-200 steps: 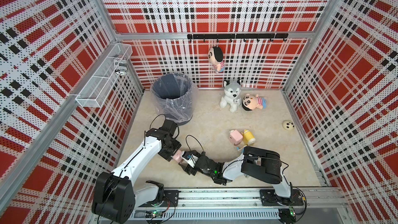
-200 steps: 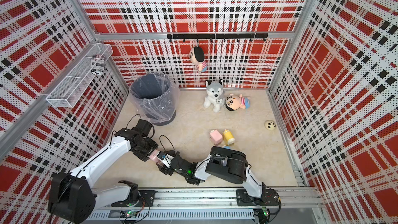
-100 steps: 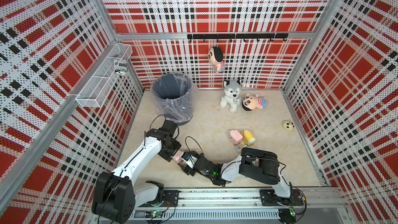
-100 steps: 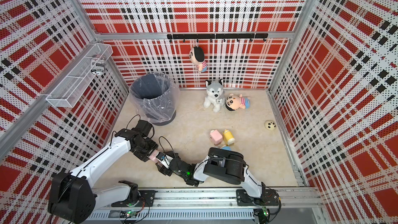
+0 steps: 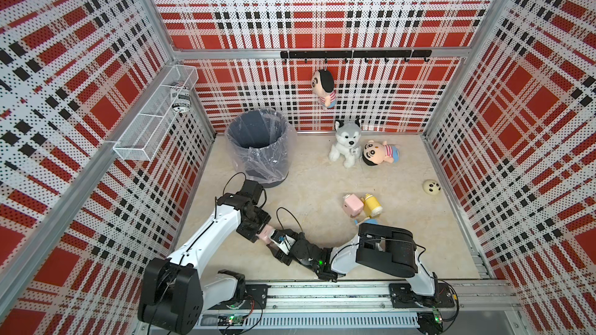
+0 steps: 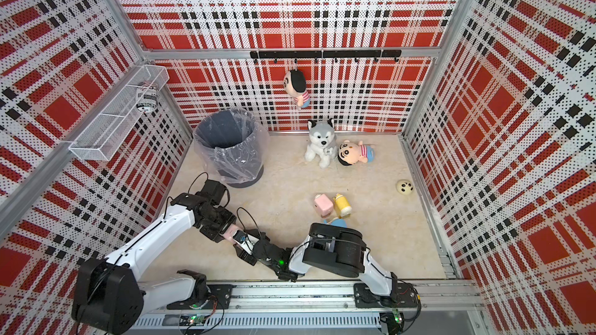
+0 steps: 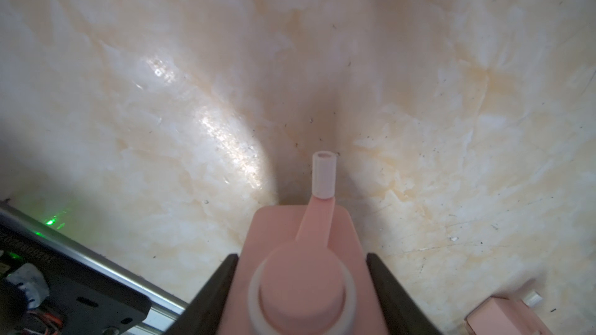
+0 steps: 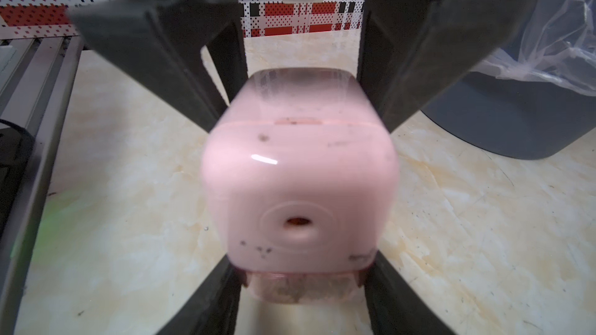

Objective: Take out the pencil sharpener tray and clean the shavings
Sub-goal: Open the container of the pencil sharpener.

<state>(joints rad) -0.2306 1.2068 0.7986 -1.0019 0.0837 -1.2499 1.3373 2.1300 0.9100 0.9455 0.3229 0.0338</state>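
Note:
The pink pencil sharpener hangs just above the floor near the front left, and my left gripper is shut on its crank end. Its white crank handle points away from that wrist. My right gripper meets it from the opposite end. Its two fingers press the sides of the translucent tray, which holds brown shavings under the pink body. The tray sits in the sharpener. The pencil hole faces the right wrist.
A lined grey bin stands behind the left arm. A second pink sharpener and a yellow one lie mid-floor. Plush toys and a small ball are further back. The metal rail runs along the front.
My right gripper's jaws have narrowed onto the tray end of the sharpener, and that hand has stayed in place. The left arm and sharpener have stayed put.

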